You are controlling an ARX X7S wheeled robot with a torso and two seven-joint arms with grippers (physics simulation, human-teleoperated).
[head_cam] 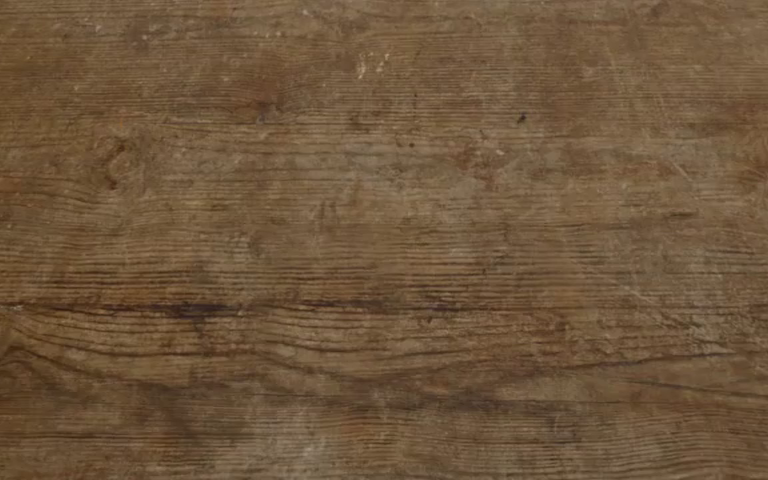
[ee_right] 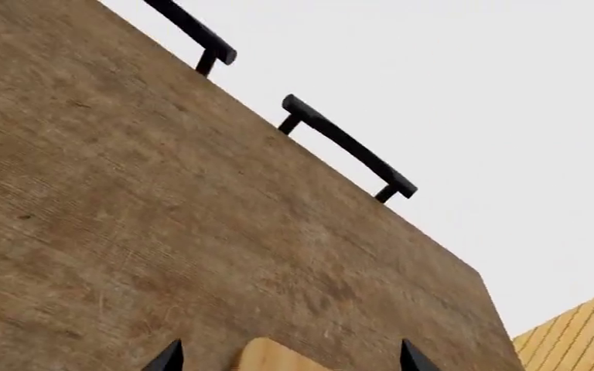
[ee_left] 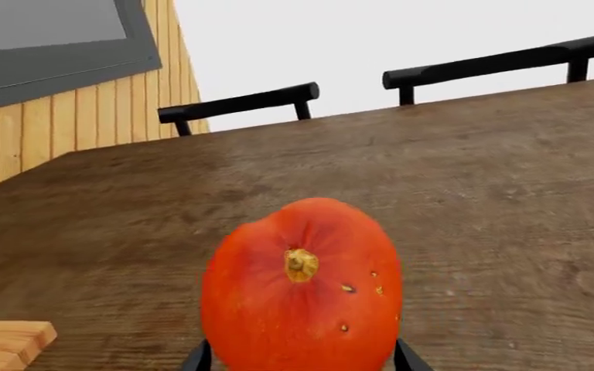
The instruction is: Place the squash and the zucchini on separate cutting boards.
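Squash (ee_left: pixel 302 290) | clamped between left gripper (ee_left: pixel 302 357) fingertips | right gripper (ee_right: pixel 287 357) spread open

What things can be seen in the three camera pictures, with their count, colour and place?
squash: one, orange-red with a yellowish stem, between the left jaws, above the table.
table: one, dark brown wood; it fills the head view and lies under both wrist cameras.
cutting board: one corner, light tan wood, on the table beside the squash; another light tan piece shows between the right jaws, too little to identify.
chair backs: two, black, past the far table edge.
wall: tan wooden planks with a grey framed panel.
zucchini: none in view.
left gripper: dark jaws on either side of the squash.
right gripper: dark jaw tips apart, nothing held.
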